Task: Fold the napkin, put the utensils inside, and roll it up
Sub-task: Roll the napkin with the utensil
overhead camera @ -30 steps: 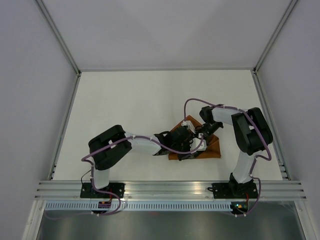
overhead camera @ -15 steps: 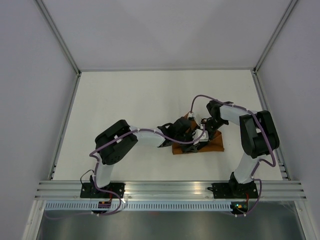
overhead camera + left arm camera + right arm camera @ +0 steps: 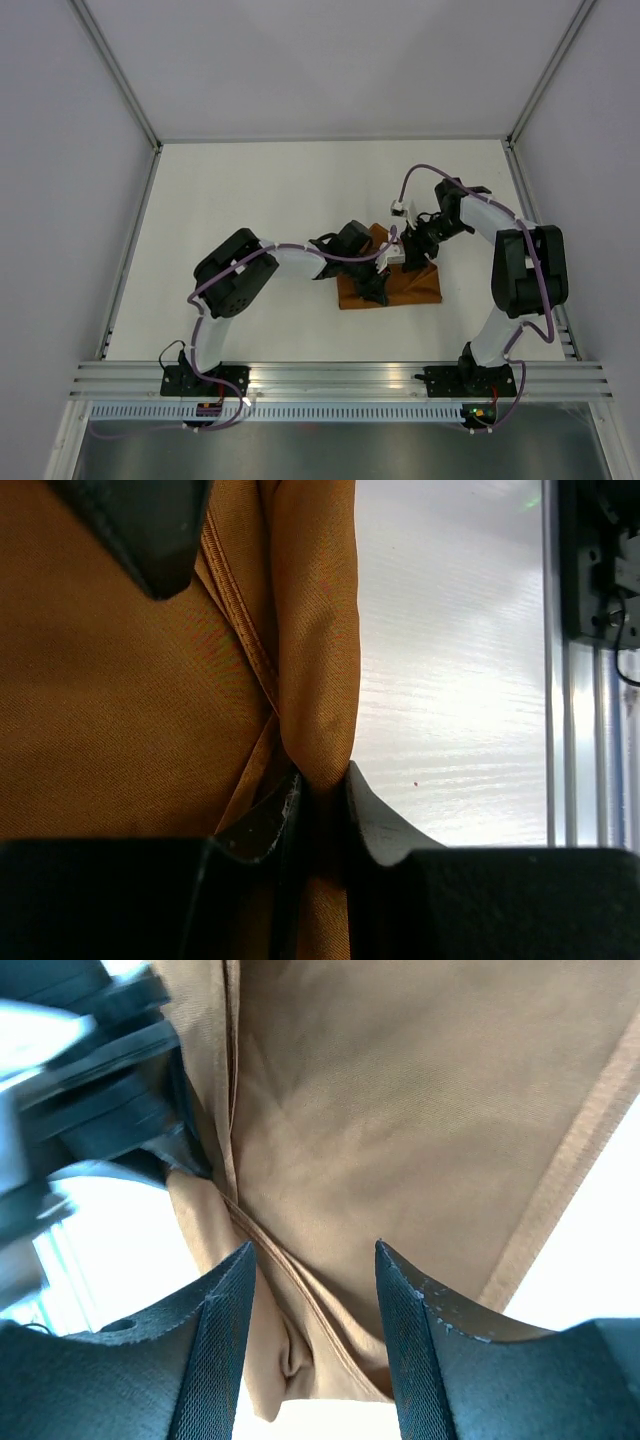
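Napkin (image 3: 412,288) lies folded, small and flat, on the bench (image 3: 250,200), right of centre. Left claw (image 3: 322,783) is pinched tight on its doubled-over edge. Right claw (image 3: 312,1260) sits just above the cloth, jaws apart, gripping nothing. The left wrist is over its left half and the right over its back right part, partly hiding it from the top view. Aluminium rail (image 3: 553,680) runs nearby.

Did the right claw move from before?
Yes: the right gripper moved away from the near rail, toward the back wall.
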`<state>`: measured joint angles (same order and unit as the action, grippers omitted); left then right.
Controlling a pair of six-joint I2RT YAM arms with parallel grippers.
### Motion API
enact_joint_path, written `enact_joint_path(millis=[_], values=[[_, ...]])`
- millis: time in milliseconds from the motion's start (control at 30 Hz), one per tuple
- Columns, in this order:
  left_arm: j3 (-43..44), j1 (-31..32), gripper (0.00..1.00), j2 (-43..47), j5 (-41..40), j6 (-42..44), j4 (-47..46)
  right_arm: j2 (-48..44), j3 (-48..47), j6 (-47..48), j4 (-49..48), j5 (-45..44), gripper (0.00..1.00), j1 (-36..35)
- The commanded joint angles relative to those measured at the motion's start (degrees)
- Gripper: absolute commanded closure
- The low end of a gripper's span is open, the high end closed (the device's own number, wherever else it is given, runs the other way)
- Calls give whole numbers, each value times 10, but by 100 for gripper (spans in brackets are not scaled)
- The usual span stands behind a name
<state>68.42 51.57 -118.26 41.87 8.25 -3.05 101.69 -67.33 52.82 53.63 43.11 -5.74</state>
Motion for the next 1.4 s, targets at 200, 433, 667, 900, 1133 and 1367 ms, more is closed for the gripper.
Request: enact_joint_path(millis=[200, 433, 667, 900, 1133, 1367], values=[[14, -39, 98, -82, 44, -51, 150, -128, 60, 32, -52, 53, 43, 31], [47, -65, 98, -105, 68, -62, 194, -274, 214, 2, -207, -32, 41, -30], [76, -79, 98, -125, 88, -64, 233, -373, 344, -26, -348, -134, 39, -167], [97, -81, 98, -143, 98, -69, 250, -388, 399, -33, -399, -210, 38, -262], [102, -82, 98, -145, 102, -71, 255, -361, 421, -29, -444, -260, 38, -319], [100, -82, 94, -145, 108, -68, 260, -326, 418, -39, -467, -269, 42, -335]])
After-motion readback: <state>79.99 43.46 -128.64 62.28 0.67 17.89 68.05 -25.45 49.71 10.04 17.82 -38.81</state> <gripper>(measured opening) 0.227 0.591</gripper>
